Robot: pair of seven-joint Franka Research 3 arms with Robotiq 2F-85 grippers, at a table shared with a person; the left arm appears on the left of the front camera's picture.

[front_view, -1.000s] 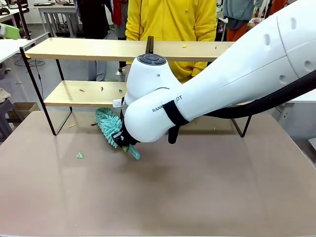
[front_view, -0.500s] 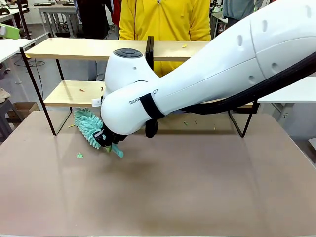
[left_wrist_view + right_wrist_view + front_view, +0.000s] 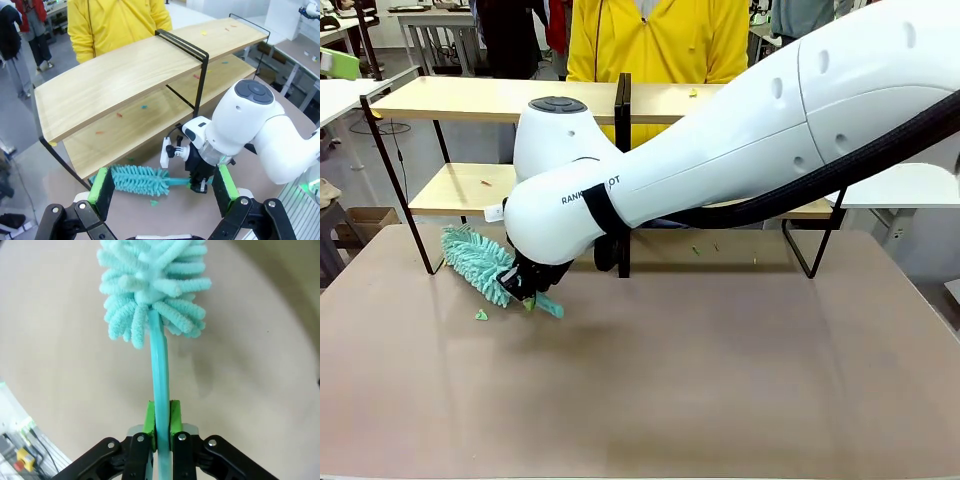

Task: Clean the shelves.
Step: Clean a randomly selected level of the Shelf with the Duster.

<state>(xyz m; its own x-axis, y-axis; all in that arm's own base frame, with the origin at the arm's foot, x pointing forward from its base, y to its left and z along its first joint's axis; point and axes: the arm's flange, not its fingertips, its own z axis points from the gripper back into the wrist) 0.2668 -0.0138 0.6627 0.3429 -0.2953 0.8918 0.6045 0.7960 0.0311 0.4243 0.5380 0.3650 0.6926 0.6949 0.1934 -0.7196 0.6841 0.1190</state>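
The shelves (image 3: 470, 99) (image 3: 125, 75) stand across the far half of the table, with small coloured scraps on both light-wood boards. My right gripper (image 3: 527, 296) (image 3: 161, 416) (image 3: 199, 183) is shut on the thin handle of a teal fluffy duster (image 3: 475, 262) (image 3: 152, 285) (image 3: 137, 179). The duster's head rests low on the tabletop, in front of the lower board's left end and close to the frame's left leg. My left gripper (image 3: 161, 172) hangs open high above the scene with nothing held between its green pads (image 3: 101, 184).
A person in a yellow top (image 3: 660, 40) stands behind the shelves. A green scrap (image 3: 480, 315) lies on the grey-brown tabletop (image 3: 720, 380) near the duster, and a few more scraps (image 3: 696, 251) lie under the rack. The right arm's white body (image 3: 720, 150) crosses in front of the shelves.
My right arm has swung to the left along the front of the shelves, carrying the duster from near the middle to the left end. Its grip is unchanged.
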